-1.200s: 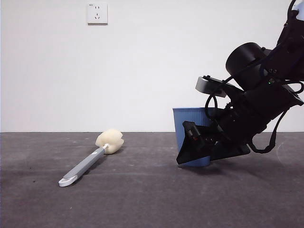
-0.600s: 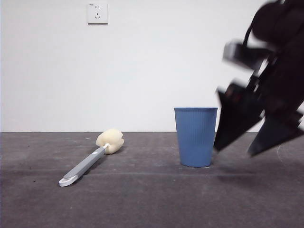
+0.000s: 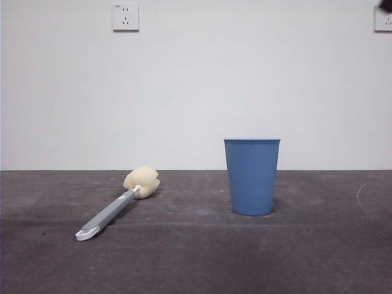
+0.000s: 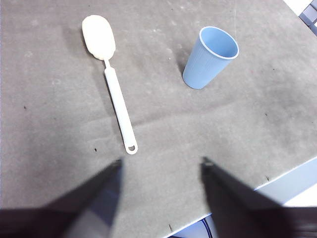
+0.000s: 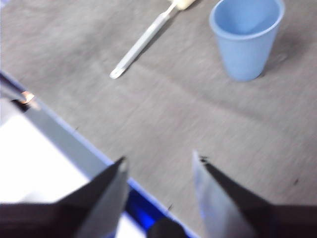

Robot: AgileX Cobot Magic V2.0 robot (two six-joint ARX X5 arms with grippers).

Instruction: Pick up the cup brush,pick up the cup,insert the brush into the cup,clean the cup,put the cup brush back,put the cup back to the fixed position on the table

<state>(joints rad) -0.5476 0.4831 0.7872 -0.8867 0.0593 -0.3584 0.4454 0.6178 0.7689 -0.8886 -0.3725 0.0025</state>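
The blue ribbed cup (image 3: 252,176) stands upright on the dark grey table (image 3: 196,257), right of centre; it also shows in the left wrist view (image 4: 210,57) and the right wrist view (image 5: 247,35). The cup brush (image 3: 117,203) lies flat to the cup's left, sponge head away from the camera, white loop nearest; it shows in the left wrist view (image 4: 114,96) and partly in the right wrist view (image 5: 143,41). My left gripper (image 4: 161,163) is open and empty, high above the table. My right gripper (image 5: 159,161) is open and empty, raised near the table's edge.
A white wall with a socket plate (image 3: 125,17) stands behind the table. The table's near edge (image 5: 84,144) with a blue strip shows in the right wrist view. Only a dark tip of an arm (image 3: 386,5) shows at the top right corner of the front view.
The right gripper let go of the cup and rose up and to the right, out of the front view. The cup stands alone; the brush has not moved.
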